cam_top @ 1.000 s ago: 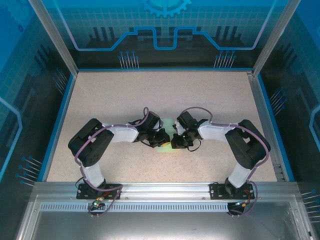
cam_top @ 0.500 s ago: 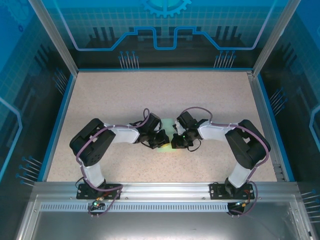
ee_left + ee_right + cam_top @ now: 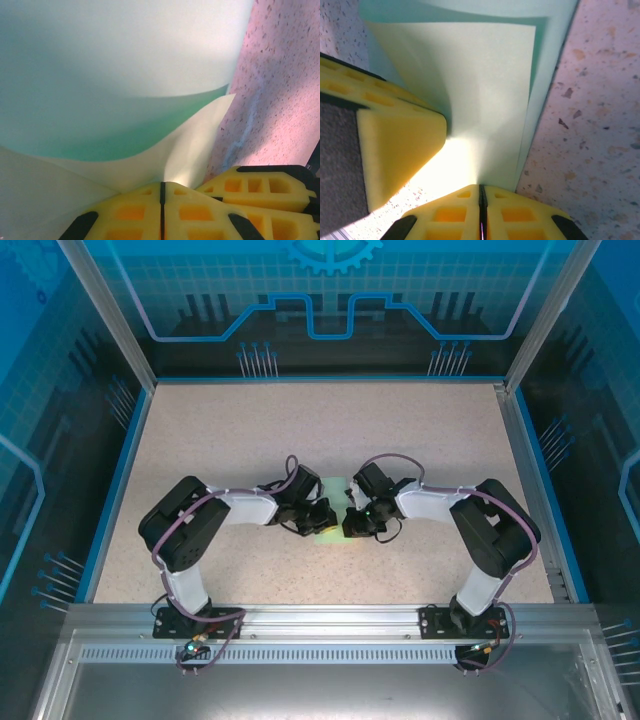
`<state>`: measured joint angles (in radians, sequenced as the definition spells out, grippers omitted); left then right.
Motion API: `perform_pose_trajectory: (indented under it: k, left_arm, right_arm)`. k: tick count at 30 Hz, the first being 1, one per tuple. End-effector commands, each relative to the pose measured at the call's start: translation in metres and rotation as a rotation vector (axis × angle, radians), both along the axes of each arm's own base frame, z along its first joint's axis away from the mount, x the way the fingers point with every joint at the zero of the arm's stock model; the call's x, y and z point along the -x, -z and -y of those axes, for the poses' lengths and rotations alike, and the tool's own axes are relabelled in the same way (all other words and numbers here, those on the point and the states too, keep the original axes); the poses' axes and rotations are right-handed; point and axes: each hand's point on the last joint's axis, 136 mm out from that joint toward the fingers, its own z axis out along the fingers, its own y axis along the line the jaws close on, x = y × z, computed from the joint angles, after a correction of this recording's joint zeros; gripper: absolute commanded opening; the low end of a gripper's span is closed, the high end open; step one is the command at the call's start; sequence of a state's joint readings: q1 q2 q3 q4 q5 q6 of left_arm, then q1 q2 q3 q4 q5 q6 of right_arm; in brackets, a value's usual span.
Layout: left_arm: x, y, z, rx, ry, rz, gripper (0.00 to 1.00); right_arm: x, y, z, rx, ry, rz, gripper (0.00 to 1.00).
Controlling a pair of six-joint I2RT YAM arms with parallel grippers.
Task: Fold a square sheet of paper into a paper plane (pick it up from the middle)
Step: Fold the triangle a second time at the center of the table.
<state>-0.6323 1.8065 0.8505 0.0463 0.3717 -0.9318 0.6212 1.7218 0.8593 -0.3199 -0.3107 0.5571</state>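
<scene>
The square sheet of paper (image 3: 337,485), pale mint green, lies bent between the two grippers at the middle of the table, mostly hidden under them. My left gripper (image 3: 324,517) is shut on its left side; in the left wrist view the sheet (image 3: 125,75) curls up from the closed yellow fingertips (image 3: 140,205). My right gripper (image 3: 351,520) is shut on the right side, where a folded flap (image 3: 485,90) runs into its closed fingertips (image 3: 505,210). The two grippers nearly touch. The paper plane is out of view.
The speckled beige table (image 3: 300,430) has a blue rim (image 3: 120,480) and transparent walls around it. Both arms bend inward from their bases at the near edge. The right gripper's yellow fingers (image 3: 260,187) sit close beside the left one.
The left arm has shifted very slightly. Both grippers stay closed on the sheet at the same spot.
</scene>
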Motion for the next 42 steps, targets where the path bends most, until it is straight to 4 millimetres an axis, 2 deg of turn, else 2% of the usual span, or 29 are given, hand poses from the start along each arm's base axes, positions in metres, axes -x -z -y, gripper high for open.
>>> perform_pose_trajectory:
  k: [1,15,21,26,29,31,34,38,42]
  left_arm:
    - [-0.016,0.019,-0.037,-0.137,-0.076,0.004,0.08]
    - [-0.048,0.017,-0.079,-0.209,-0.138,0.027,0.09]
    - [-0.06,0.003,-0.093,-0.236,-0.144,0.063,0.09]
    - [-0.066,-0.039,-0.085,-0.177,-0.117,0.149,0.09]
    - [-0.06,-0.061,-0.075,-0.114,-0.096,0.183,0.1]
    - [-0.053,-0.067,-0.065,-0.082,-0.075,0.187,0.1]
    - [-0.041,-0.064,-0.045,-0.039,-0.04,0.166,0.1]
    - [-0.028,-0.05,-0.017,0.006,0.016,0.119,0.1]
    - [-0.023,-0.034,-0.005,0.009,0.036,0.08,0.09]
  right_arm:
    - [0.04,0.046,0.052,0.263,-0.004,-0.142,0.1]
    - [0.04,0.049,0.055,0.288,-0.008,-0.147,0.1]
    - [0.039,0.047,0.051,0.274,-0.005,-0.14,0.1]
    - [0.038,0.045,0.05,0.267,-0.003,-0.136,0.1]
    - [0.04,0.045,0.05,0.268,-0.002,-0.141,0.1]
    - [0.04,0.046,0.049,0.267,-0.002,-0.142,0.1]
    - [0.04,0.046,0.049,0.266,0.0,-0.142,0.09]
    - [0.04,0.047,0.048,0.264,0.001,-0.144,0.09]
    - [0.038,0.045,0.047,0.256,0.005,-0.139,0.09]
